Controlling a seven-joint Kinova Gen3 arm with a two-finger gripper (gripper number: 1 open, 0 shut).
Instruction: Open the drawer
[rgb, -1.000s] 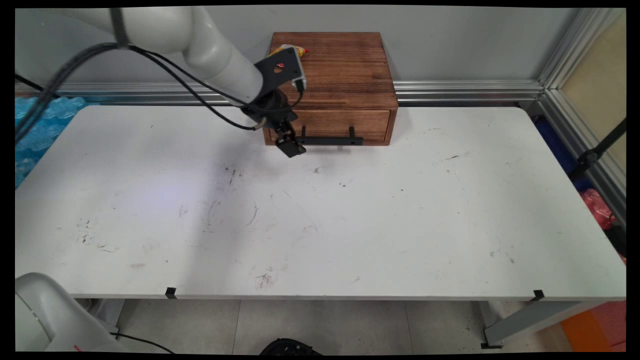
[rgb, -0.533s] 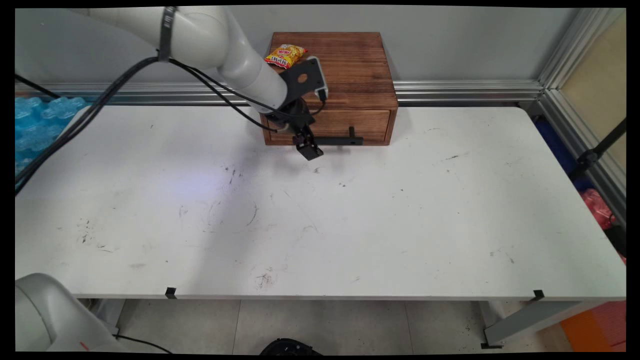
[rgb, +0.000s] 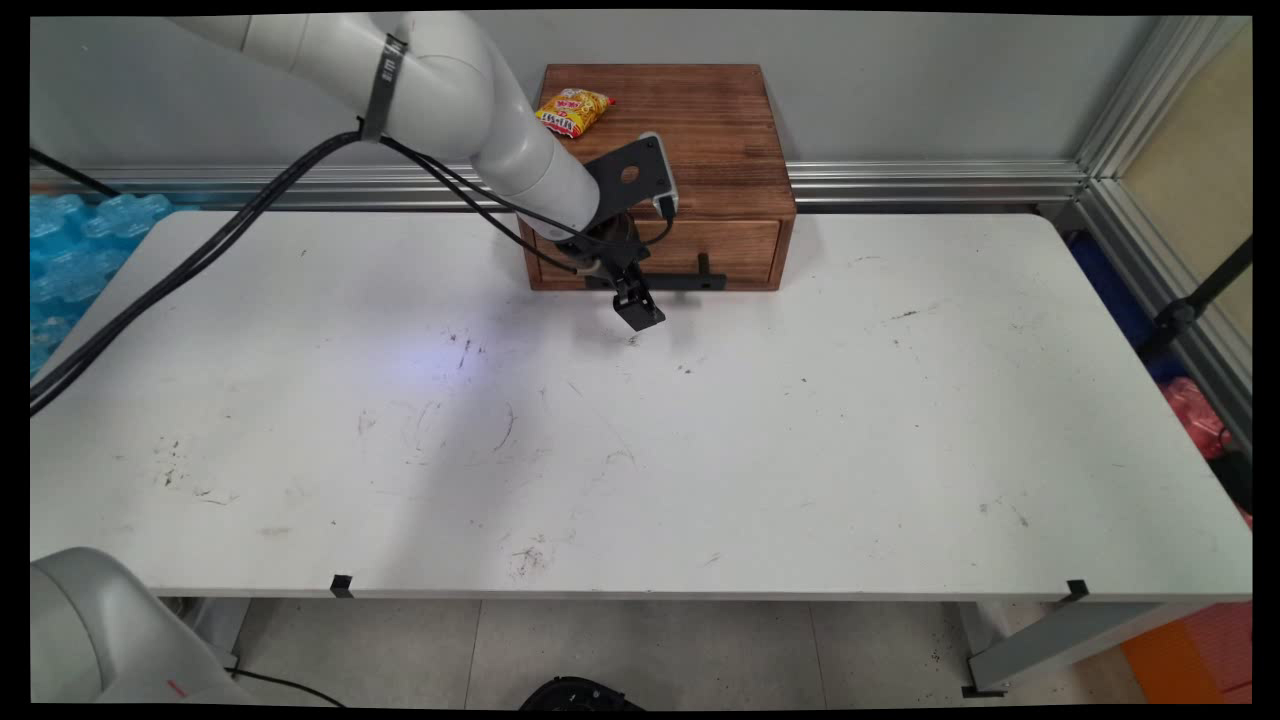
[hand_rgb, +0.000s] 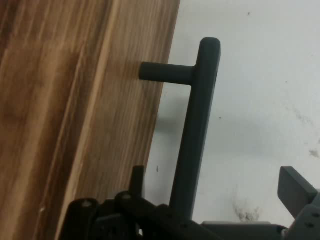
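Note:
A brown wooden box (rgb: 700, 140) stands at the back of the white table (rgb: 800, 450), against the wall. Its single drawer (rgb: 735, 248) is closed and carries a black bar handle (rgb: 690, 283). My gripper (rgb: 632, 300) hangs low in front of the drawer, at the handle's left part, and is open. In the hand view the handle (hand_rgb: 196, 135) runs up between the two fingers of my gripper (hand_rgb: 216, 179), nearer the left finger (hand_rgb: 137, 176) than the right finger (hand_rgb: 296, 189); neither visibly touches it. A yellow snack packet (rgb: 572, 110) lies on the box's top, back left.
Blue bubble wrap (rgb: 70, 250) lies beyond the table's left end. An aluminium rail (rgb: 930, 182) runs along the wall, with a frame post (rgb: 1150, 220) at the right. Something red (rgb: 1195, 415) sits below the right edge. Black cables (rgb: 200, 270) trail from the arm.
My gripper has moved right along the drawer front and slightly down, from the box's left corner to the handle's left part. The arm no longer hides the snack packet.

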